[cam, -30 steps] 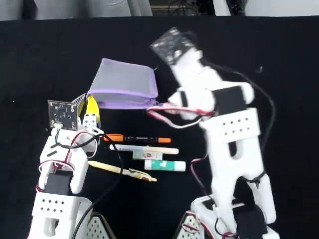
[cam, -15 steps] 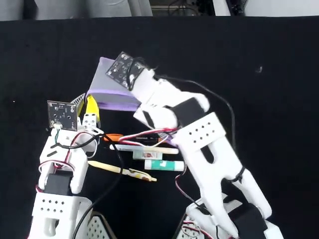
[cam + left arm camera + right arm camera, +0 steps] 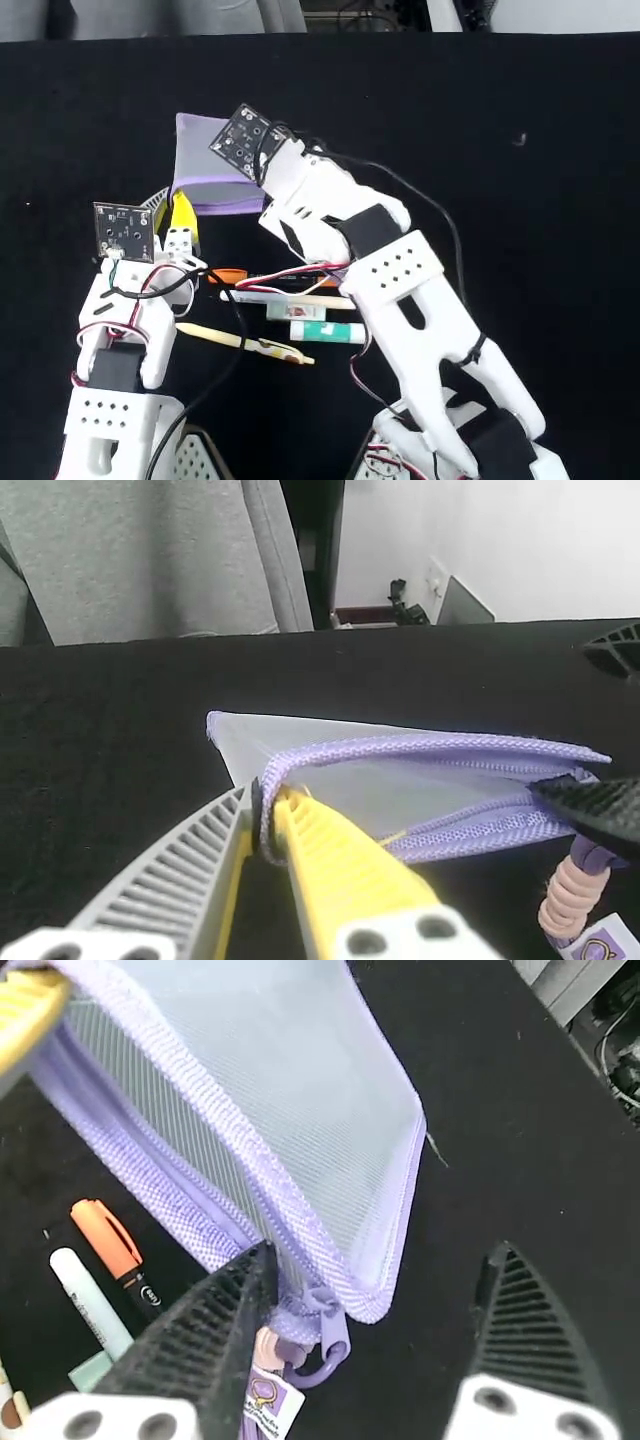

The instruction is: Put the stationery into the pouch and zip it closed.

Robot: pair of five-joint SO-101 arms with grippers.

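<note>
Pouch (image 3: pixel 200 160), purple mesh, hangs above the black table (image 3: pixel 560 150) beyond the loose stationery. In the high view its right end is hidden under the right arm (image 3: pixel 400 290). The left gripper (image 3: pixel 265 820) is clamped on the pouch's left corner, its grey and yellow fingers pinching the woven edge. The right gripper (image 3: pixel 380 1260) hangs over the pouch's opposite end with its fingers wide apart, gripping nothing. The zip edges look parted, though how far is hard to make out.

Near the pouch, toward the arms' bases, lie a white pen (image 3: pixel 285 298), a cream pen (image 3: pixel 245 343), an orange marker (image 3: pixel 228 275) half covered by the arm, and a small tube (image 3: pixel 325 332). At the pouch's right end sits the zip pull (image 3: pixel 330 1345), its tag still attached.
</note>
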